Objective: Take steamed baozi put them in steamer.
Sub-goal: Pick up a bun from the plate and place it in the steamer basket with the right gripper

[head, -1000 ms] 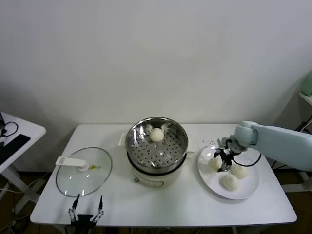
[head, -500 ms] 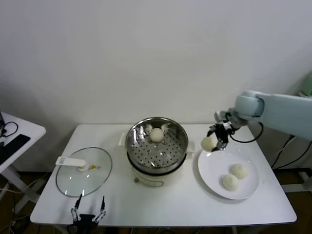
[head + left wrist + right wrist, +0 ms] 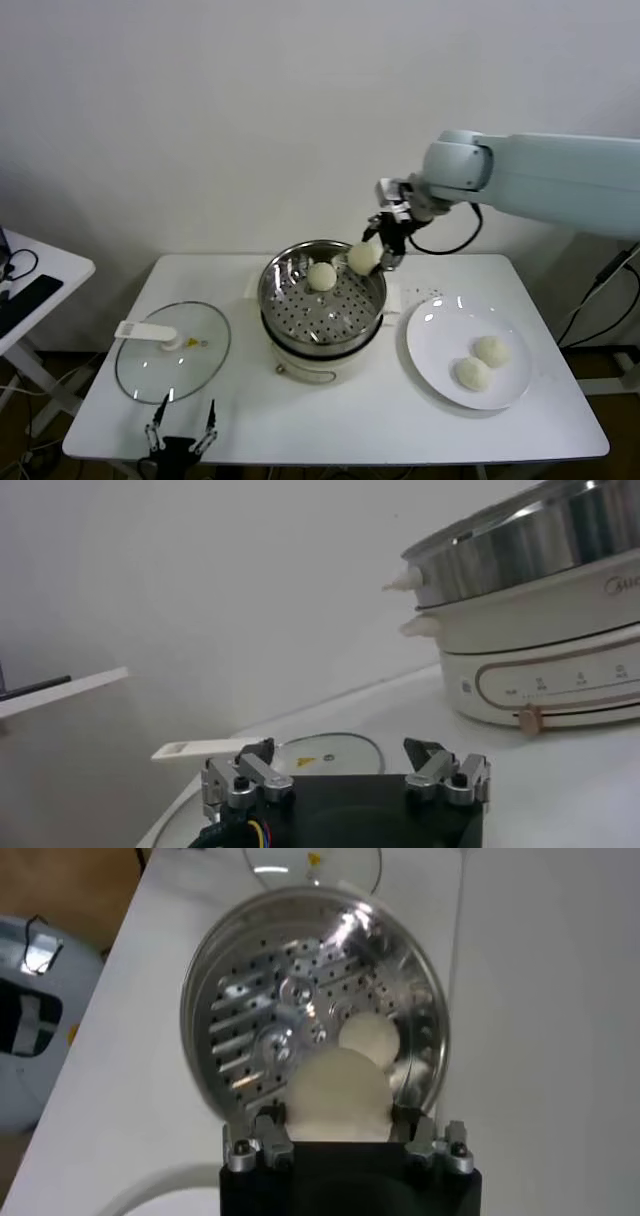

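My right gripper (image 3: 372, 258) is shut on an off-white baozi (image 3: 361, 257) and holds it in the air above the far right rim of the steamer (image 3: 372, 287). The right wrist view shows this baozi (image 3: 339, 1094) between the fingers, over the perforated floor of the steamer (image 3: 260, 1038). One baozi (image 3: 321, 276) lies inside the basket at the back; it also shows in the right wrist view (image 3: 369, 1037). Two more baozi (image 3: 491, 350) (image 3: 471, 373) lie on the white plate (image 3: 437, 330) to the right. My left gripper (image 3: 178, 437) is open and parked at the table's front left edge.
The glass lid (image 3: 171, 351) with a white handle lies flat on the table left of the steamer; it shows in the left wrist view (image 3: 322, 753). A side table (image 3: 40, 275) with a dark object stands at far left. The white wall is close behind.
My right gripper lifted one baozi off the plate and carried it left and up, from the plate to above the steamer's rim. The plate now holds two. The left arm stayed put.
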